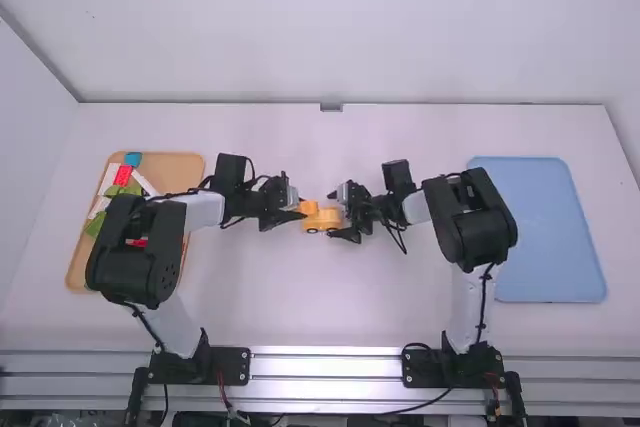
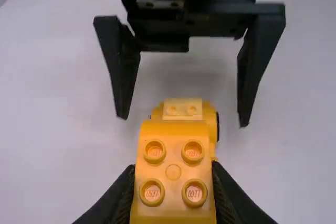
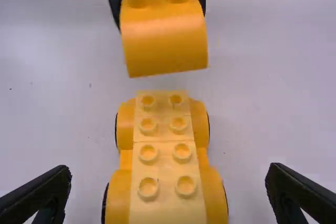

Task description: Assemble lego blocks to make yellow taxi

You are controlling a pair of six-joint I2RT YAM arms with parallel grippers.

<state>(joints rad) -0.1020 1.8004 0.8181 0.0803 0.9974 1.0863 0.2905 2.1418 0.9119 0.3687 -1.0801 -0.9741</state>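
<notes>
My L fingers (image 1: pixel 286 216) are closing on a curved yellow block (image 2: pixel 173 171), gripping it by its sides w/ its 4 studs facing up. My R fingers (image 1: pixel 347 235) are standing wide open, holding nothing; one is sitting on each side of the wheeled yellow car base (image 3: pixel 163 156), w/ gaps btwn them & it. The base is resting on the bench (image 1: pixel 300 312) near the ctr., btwn my 2 arms, its wheels down & its pale studded top facing up. The curved block is hanging by the base's L end, up off the bench; I'm not able to tell if it's sitting directly over the studs. Over on the L, a tan tray (image 1: pixel 190 165) is holding loose blocks: a blue block (image 1: pixel 132 159), a red block (image 1: pixel 124 175), a white block (image 1: pixel 145 183) & some green pcs. (image 1: pixel 128 189), w/ my L arm partly covering it. On the far R, a blue tray (image 1: pixel 540 227) is lying flat on the bench, just beyond my R arm's elbow.
</notes>
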